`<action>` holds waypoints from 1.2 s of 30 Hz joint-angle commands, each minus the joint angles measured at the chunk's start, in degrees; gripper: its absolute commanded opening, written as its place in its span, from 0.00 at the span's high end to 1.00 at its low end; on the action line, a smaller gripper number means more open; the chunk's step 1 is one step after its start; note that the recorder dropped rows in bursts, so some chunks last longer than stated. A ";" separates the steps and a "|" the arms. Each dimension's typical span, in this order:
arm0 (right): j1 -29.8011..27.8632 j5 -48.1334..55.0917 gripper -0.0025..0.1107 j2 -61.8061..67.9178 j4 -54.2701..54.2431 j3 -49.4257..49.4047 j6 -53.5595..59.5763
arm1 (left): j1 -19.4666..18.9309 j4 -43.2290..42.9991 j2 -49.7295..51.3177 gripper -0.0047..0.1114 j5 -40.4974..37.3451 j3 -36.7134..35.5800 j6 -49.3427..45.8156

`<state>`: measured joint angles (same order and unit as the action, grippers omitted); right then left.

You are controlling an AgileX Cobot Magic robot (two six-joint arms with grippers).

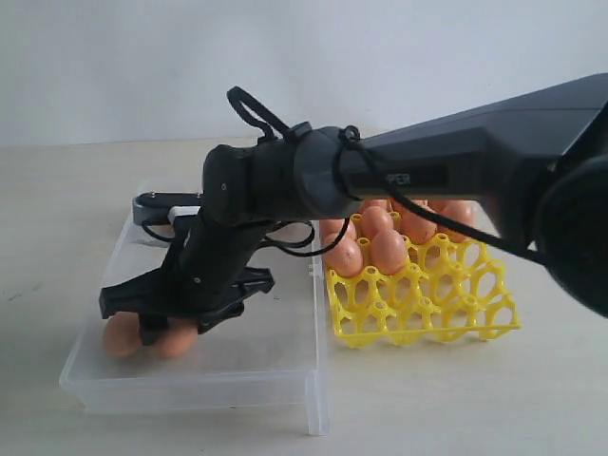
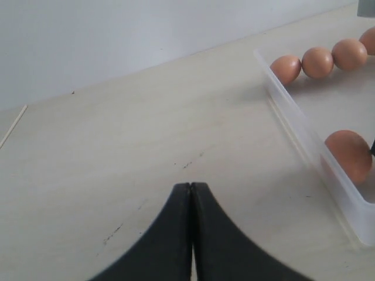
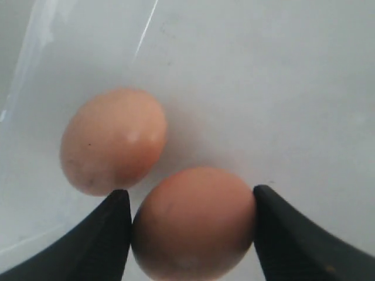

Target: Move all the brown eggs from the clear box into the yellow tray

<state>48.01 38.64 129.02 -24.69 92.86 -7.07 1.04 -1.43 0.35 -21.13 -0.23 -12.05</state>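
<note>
In the clear box [image 1: 266,356], beside the part-filled yellow tray [image 1: 427,334], the right gripper [image 3: 190,192] clasps one brown egg [image 3: 193,231], seemingly touching both flanks; squeeze gently, lift straight, sparing its neighbour [image 3: 111,140]. The left gripper [image 2: 191,187] idles closed.
</note>
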 commanded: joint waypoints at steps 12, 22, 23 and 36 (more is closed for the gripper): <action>-9.72 -25.38 0.98 -28.15 30.65 -31.34 -0.44 | 0.11 0.00 -0.35 0.96 0.45 0.23 0.31; -21.99 -24.91 0.98 -30.91 39.64 -37.61 -2.47 | 0.11 0.00 -0.35 0.96 0.45 0.23 0.31; -22.69 -24.75 0.98 -30.49 40.93 -37.61 -3.25 | 0.11 0.00 -0.35 0.96 0.45 0.23 0.31; -26.67 -25.53 0.98 -24.62 49.29 -37.61 -11.09 | 0.11 0.00 -0.35 0.96 0.45 0.23 0.31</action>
<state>21.64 14.31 103.14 23.74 55.47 -17.71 1.04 -1.43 0.35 -21.13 -0.23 -12.05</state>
